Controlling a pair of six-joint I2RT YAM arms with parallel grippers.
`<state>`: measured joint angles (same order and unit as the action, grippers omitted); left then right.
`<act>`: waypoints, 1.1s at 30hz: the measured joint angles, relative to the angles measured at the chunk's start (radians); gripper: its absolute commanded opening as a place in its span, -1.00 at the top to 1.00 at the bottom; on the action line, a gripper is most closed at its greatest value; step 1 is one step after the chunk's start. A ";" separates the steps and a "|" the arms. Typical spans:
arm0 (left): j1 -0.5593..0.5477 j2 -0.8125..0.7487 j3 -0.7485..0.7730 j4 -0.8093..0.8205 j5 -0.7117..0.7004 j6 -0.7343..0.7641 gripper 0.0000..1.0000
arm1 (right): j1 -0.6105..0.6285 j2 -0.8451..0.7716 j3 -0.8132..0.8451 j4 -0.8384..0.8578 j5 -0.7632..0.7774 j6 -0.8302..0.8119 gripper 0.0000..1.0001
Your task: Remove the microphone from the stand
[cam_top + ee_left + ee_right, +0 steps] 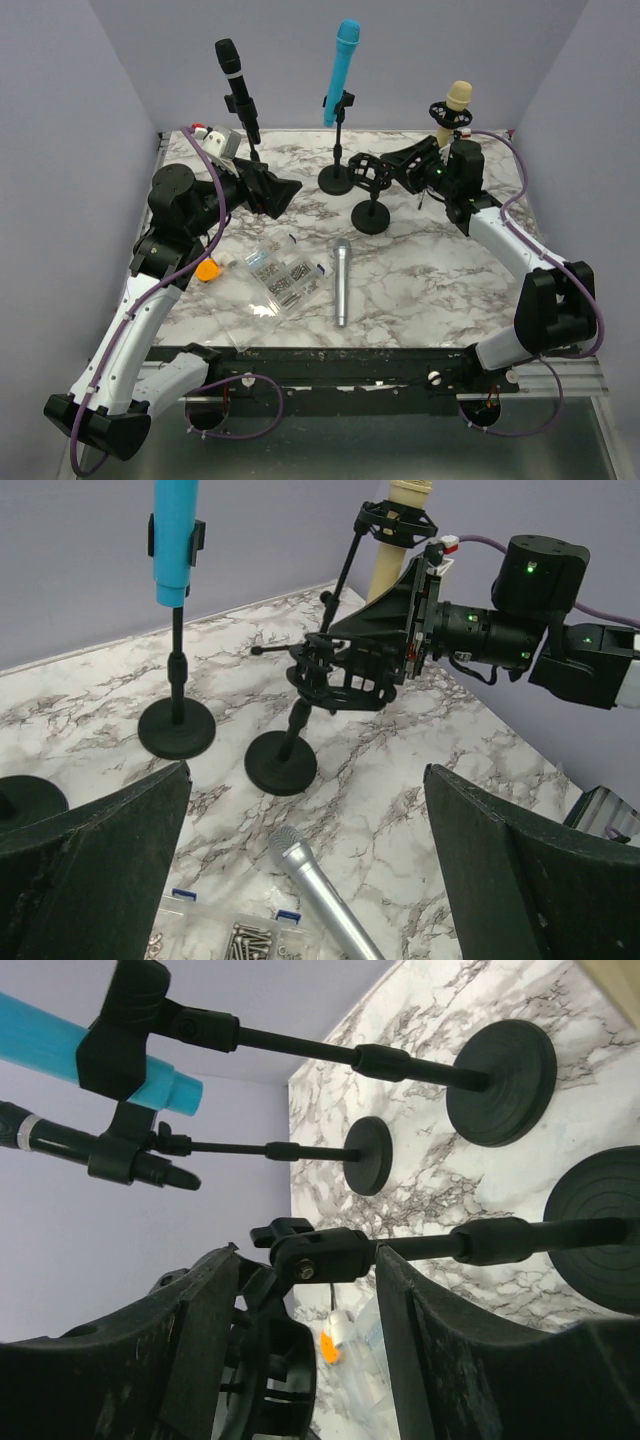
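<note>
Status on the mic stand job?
Left claw open, holding nothing. Right claw straddles empty shock mount, grip unclear. Silver microphone flat on table, off stand. Nothing in the way seen.

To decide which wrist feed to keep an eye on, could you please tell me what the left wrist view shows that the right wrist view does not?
Only the left wrist view shows the silver microphone, lying flat on the marble table in front of the empty shock-mount stand. Only the right wrist view shows the black microphone held in its clip, and a small orange object farther off. Both views show the blue microphone clipped in its stand and the empty shock-mount stand.
</note>
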<state>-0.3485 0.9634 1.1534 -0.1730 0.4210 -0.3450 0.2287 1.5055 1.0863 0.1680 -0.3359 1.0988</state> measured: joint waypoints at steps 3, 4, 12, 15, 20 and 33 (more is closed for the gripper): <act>0.000 0.000 0.000 0.000 0.001 -0.001 -0.98 | -0.001 0.006 -0.011 0.000 0.000 0.000 -0.14; 0.000 0.000 0.000 0.000 0.002 -0.001 -0.98 | -0.001 0.011 -0.014 0.000 0.000 0.000 -0.14; 0.000 0.000 0.000 0.000 0.003 -0.004 -0.97 | -0.001 0.024 -0.018 0.019 0.001 0.000 -0.12; 0.000 0.001 0.000 0.000 0.004 -0.005 -0.98 | -0.001 0.027 -0.020 0.026 0.002 0.000 -0.12; 0.001 0.005 0.000 0.000 0.008 -0.008 -0.98 | -0.002 0.027 -0.042 0.056 0.010 0.000 -0.08; 0.001 0.013 0.000 0.000 0.019 -0.021 -0.97 | -0.001 0.028 -0.093 0.142 0.043 -0.026 -0.06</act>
<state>-0.3477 0.9764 1.1534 -0.1726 0.4400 -0.3656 0.2276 1.5337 0.9936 0.3096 -0.2932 1.0725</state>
